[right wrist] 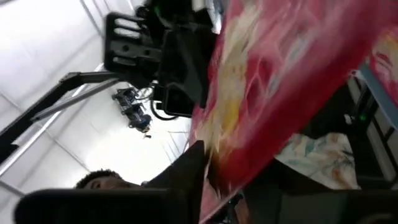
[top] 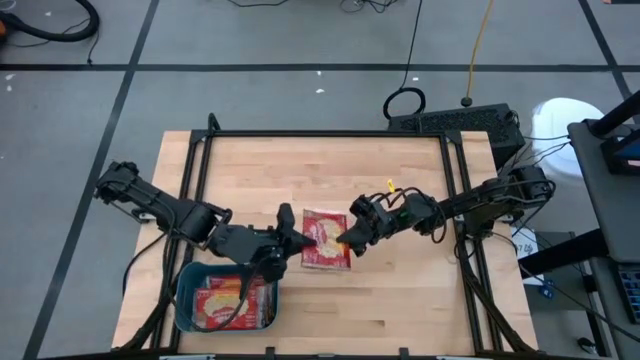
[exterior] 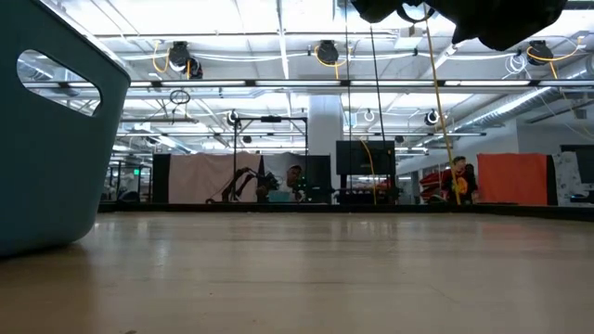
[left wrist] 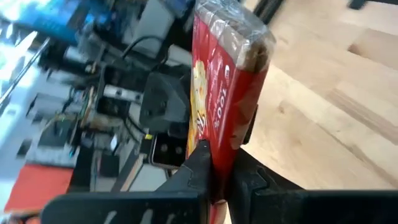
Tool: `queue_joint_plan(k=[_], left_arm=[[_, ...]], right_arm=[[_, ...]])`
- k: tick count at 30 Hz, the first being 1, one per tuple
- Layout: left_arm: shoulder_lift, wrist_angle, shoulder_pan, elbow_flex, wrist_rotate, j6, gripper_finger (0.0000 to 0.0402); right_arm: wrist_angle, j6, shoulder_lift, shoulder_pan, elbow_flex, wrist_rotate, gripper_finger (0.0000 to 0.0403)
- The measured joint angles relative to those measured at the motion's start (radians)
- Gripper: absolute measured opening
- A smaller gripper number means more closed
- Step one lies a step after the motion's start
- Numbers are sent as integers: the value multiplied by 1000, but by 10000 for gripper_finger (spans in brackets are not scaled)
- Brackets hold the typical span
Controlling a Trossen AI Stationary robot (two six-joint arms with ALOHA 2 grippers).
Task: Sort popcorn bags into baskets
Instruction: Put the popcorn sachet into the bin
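1. The bin (top: 226,300) sits at the counter's (top: 400,290) near left corner, with popcorn bags (top: 225,303) lying flat inside it. In the low view its teal wall (exterior: 51,139) fills the left edge.
2. The left arm reaches from the counter's left edge across the bin's far right corner toward the middle. The left gripper (top: 298,237) is at the left edge of a red bag (top: 326,240), and the left wrist view shows its fingers (left wrist: 198,169) clamped on that bag's (left wrist: 225,93) edge.
3. The bag is held above the counter's middle, between the two grippers, its printed face up in the high view.
4. The right arm comes in from the counter's right edge. The right gripper (top: 350,237) is at the bag's right edge. In the right wrist view a finger (right wrist: 186,171) lies against the bag (right wrist: 280,81); I cannot tell whether the fingers still grip it or have parted.
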Motion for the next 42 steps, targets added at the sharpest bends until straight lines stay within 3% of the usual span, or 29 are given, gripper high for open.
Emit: queue_joint_plan(k=[6, 12, 17, 21, 24, 27, 35, 42], left_arm=[[-2, -42, -48, 2, -128, -139, 19], [-17, -157, -104, 28, -281, -414, 24], [-33, -313, -137, 137, -304, -679, 20], [-34, -438, -167, 255, -303, -919, 22], [-29, -561, -184, 341, -219, -1121, 23], [-24, -668, -192, 402, -48, -1313, 20], [-21, -914, -281, 456, 314, -1593, 20], [49, -1106, -356, 456, 457, -1831, 20]], right_arm=[[0, -73, -20, -27, 1, 20, 129], [-9, -165, -65, -56, 1, 17, 141], [-11, -239, -137, -72, 1, 17, 141], [-119, -337, -217, -76, 1, 16, 141], [-249, -412, -283, -73, 1, 14, 141], [-384, -472, -338, -62, 0, 13, 141], [-579, -568, -419, -39, 0, 9, 141], [-594, -621, -422, -6, 0, 3, 141]])
